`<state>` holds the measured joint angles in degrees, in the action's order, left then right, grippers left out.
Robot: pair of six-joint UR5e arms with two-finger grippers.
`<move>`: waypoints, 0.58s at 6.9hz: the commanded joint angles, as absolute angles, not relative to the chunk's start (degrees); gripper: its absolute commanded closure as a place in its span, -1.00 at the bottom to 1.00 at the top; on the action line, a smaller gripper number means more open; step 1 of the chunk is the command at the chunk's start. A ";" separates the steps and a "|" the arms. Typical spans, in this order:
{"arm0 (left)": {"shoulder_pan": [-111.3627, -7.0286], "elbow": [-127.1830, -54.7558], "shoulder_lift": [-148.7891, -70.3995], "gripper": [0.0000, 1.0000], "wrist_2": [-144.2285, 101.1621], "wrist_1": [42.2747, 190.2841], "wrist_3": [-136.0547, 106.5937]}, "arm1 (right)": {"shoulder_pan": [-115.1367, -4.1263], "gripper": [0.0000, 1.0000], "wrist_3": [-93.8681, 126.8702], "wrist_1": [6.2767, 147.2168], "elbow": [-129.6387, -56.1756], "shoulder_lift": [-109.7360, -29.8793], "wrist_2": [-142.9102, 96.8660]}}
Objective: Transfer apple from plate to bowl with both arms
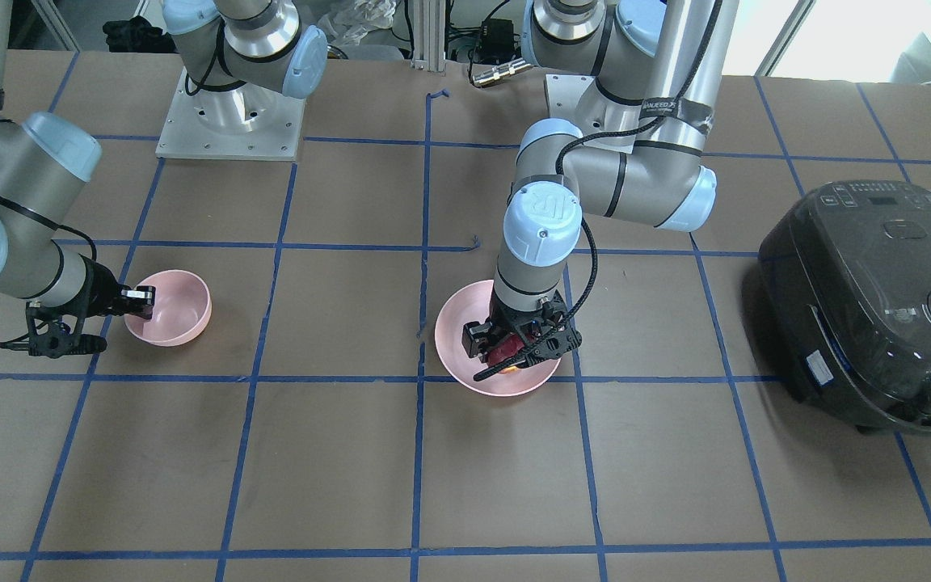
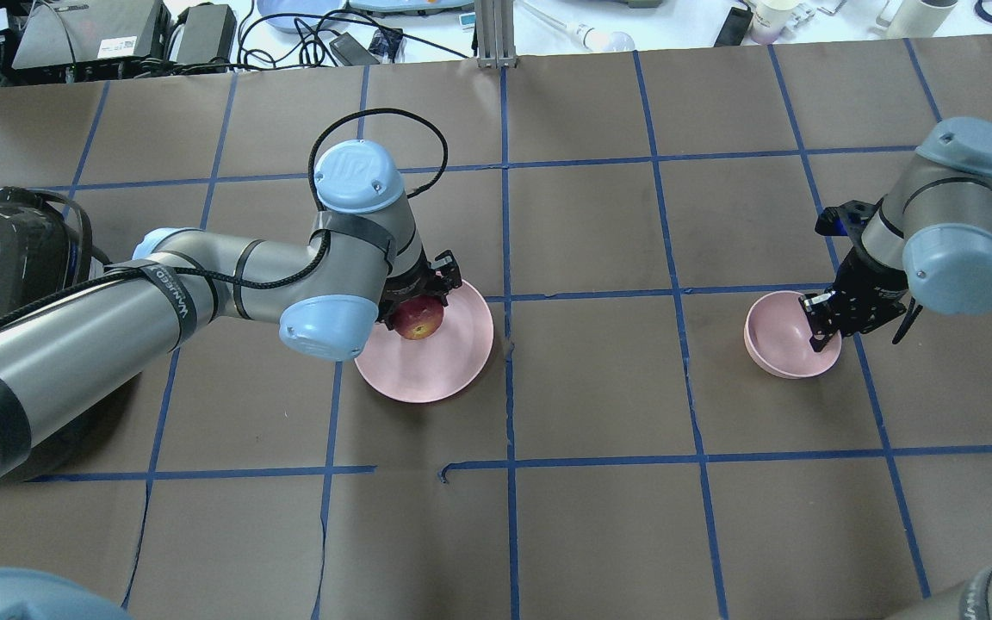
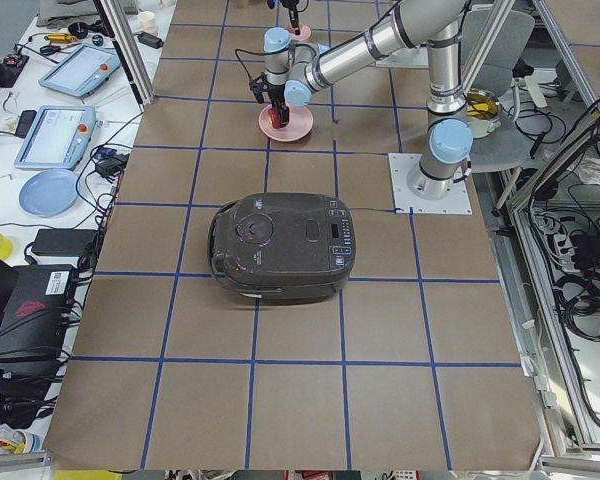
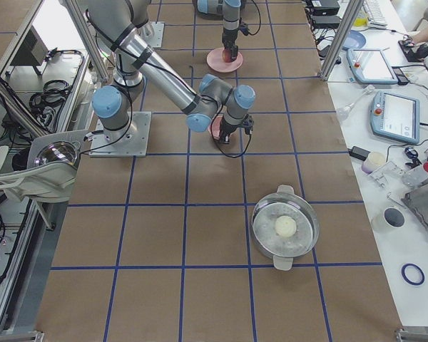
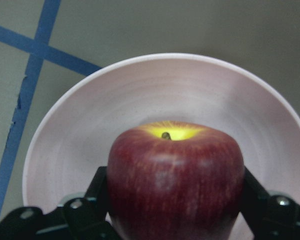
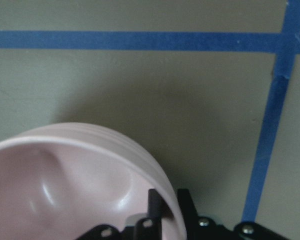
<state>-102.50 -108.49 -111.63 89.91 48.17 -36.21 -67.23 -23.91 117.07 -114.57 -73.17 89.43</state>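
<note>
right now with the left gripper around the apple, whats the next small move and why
Probably lift the left gripper straight up a little. Its fingers flank the apple on both sides, apparently closed on it, and the apple sits low over the plate. The right gripper is still closing on the rim of the bowl, so clearing the plate comes first.

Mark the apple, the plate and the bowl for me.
apple (image 2: 418, 321), overhead exterior view, on its visible upper side.
plate (image 2: 436, 372), overhead exterior view, on its bare surface, clear of the apple.
bowl (image 2: 773, 337), overhead exterior view, on its bare inner wall.
</note>
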 commanded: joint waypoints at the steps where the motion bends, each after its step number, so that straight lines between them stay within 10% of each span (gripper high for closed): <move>1: -102.66 -106.53 -109.87 0.94 86.08 48.86 -38.91 | -67.58 1.00 -23.73 115.68 -112.60 -74.26 85.52; 4: -103.36 -100.22 -108.81 1.00 74.67 54.65 -53.82 | -72.74 1.00 -15.69 107.22 -110.04 -76.64 73.49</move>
